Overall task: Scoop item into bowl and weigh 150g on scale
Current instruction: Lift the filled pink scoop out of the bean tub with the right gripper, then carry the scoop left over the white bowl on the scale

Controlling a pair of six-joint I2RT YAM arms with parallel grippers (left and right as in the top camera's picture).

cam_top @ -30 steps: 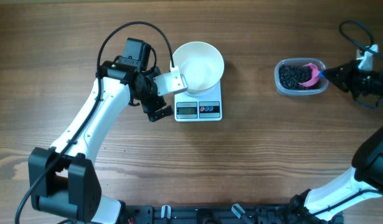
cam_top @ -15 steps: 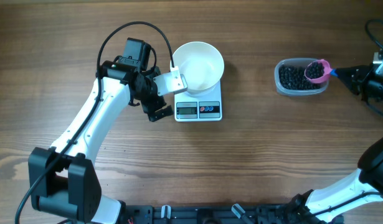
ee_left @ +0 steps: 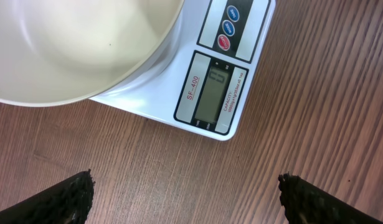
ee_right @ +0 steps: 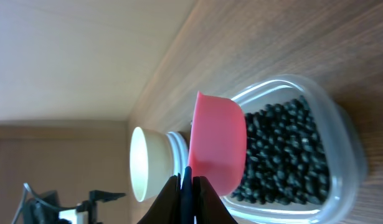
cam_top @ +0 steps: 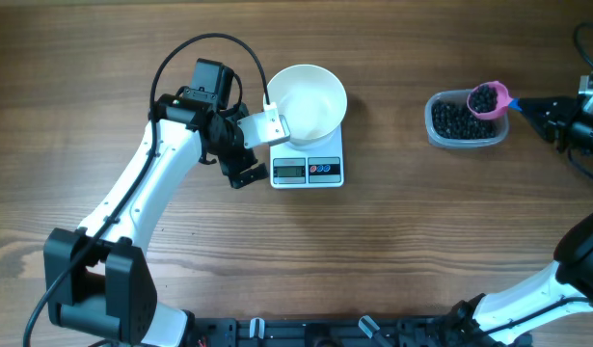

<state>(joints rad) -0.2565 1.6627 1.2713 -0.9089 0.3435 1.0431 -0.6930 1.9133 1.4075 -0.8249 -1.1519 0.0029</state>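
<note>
The white bowl (cam_top: 308, 101) sits on the scale (cam_top: 308, 171), and its inside looks bare (ee_left: 66, 43). The scale's display (ee_left: 213, 93) faces the left wrist camera. My left gripper (cam_top: 251, 154) hovers just left of the scale, open, with only bare wood between its fingertips (ee_left: 70, 199). The black item (cam_top: 455, 119) fills a clear tub (cam_top: 436, 135) at the right. My right gripper (cam_top: 539, 108) is shut on the dark blue handle of a pink scoop (cam_top: 488, 99). The scoop is heaped with the item and hangs level over the tub's far right corner (ee_right: 219, 143).
The bowl (ee_right: 144, 165) shows far behind the scoop in the right wrist view. The left arm (cam_top: 151, 193) crosses the table's left half, with a black cable looping above it. The right arm's base stands at the lower right corner (cam_top: 566, 280).
The scoop was tilted into the heap in the tub; my right gripper has lifted it out, levelled and full, drawing back a little to the right. The left arm has not moved.
</note>
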